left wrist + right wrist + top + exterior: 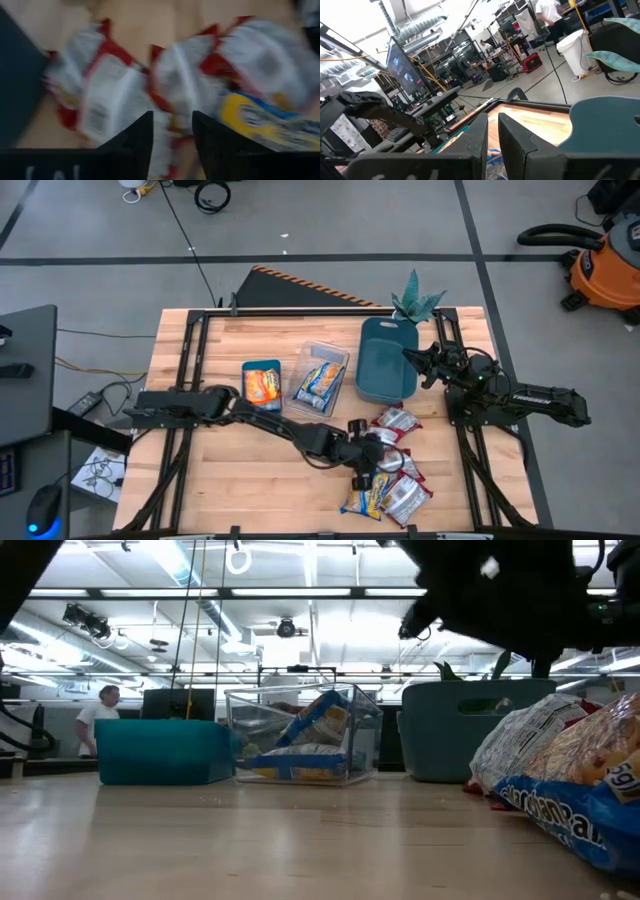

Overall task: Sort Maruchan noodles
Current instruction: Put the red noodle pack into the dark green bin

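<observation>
Several Maruchan packets lie in a pile (392,475) at the table's near right: red-and-white ones (396,420) and a blue-and-yellow one (365,500). My left gripper (368,470) is open just above the pile. In the left wrist view its fingers (172,132) stand over a red-and-white packet (177,82), with a blue-and-yellow packet (265,120) beside it. I cannot tell whether they touch it. An orange packet lies in the small teal bin (262,383). Blue-and-yellow packets lie in the clear container (320,380). My right gripper (412,358) is shut and empty over the larger teal bin (385,365).
The pile also shows at the right of the low view (560,755), with the clear container (300,735) and both teal bins behind it. A green plant (415,302) stands at the far edge. Bare wood lies at the table's near left (230,480). A person (100,715) stands in the room.
</observation>
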`<state>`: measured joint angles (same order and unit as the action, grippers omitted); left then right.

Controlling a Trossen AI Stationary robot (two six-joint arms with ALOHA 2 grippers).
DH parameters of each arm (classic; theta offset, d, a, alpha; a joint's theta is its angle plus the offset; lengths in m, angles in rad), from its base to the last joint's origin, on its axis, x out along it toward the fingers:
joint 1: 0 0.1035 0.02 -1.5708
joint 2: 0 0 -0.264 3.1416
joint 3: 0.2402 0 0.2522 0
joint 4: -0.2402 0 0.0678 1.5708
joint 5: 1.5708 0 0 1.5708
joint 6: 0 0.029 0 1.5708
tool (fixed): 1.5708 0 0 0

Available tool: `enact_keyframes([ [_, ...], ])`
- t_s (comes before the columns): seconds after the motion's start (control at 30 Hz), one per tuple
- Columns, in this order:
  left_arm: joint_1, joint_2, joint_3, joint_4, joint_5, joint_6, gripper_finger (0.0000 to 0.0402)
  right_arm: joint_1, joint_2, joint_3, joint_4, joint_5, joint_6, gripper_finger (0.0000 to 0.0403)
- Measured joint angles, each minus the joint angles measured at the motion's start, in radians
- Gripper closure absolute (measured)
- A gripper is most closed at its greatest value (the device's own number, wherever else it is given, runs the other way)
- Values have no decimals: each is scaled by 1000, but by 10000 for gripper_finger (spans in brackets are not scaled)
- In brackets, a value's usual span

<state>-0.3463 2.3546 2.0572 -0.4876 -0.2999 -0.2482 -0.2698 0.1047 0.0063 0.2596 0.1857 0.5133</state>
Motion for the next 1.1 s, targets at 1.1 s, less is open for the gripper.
enact_keyframes([
  [1.1,30,65,-40,58,-159,114,274,0,0,0,0,1,0,353],
])
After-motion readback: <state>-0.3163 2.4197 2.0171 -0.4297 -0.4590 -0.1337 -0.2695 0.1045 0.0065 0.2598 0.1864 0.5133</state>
